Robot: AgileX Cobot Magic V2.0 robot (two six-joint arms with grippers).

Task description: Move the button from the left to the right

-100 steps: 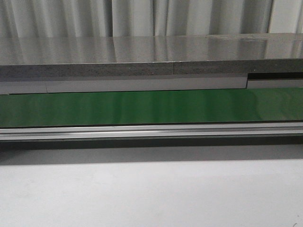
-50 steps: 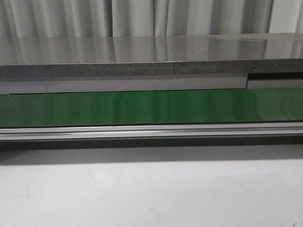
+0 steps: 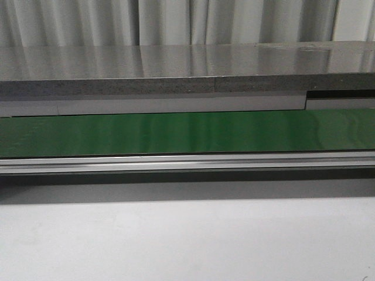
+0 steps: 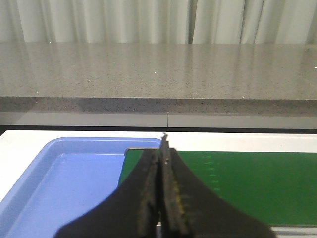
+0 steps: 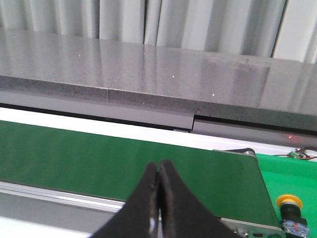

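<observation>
The button [image 5: 289,201] shows only in the right wrist view, standing upright just past the end of the green belt [image 5: 124,158], its yellow head above its black body, on a patch of brighter green surface. That puts it off the belt's end nearest the right gripper [image 5: 158,186]. In the front view the belt [image 3: 187,132] runs bare across the whole frame beyond the pale desk [image 3: 187,240], and neither the button nor either arm shows there.

The right gripper's jaws are pressed together with nothing between them, poised over the near edge of the belt. The left gripper [image 4: 162,163] also has its jaws closed and empty; it hangs where a blue tray [image 4: 64,173] meets the other end of the belt. The tray, as far as it can be seen, holds no button.

Judged from this, the right arm is much the nearer one: the button sits beyond the belt's end to one side of its jaws, while the left arm is well apart from it at the tray end. The button has no clear long axis lying flat; its axis is vertical, so a grasp would likely close across the body or head, and the jaws must first open.
</observation>
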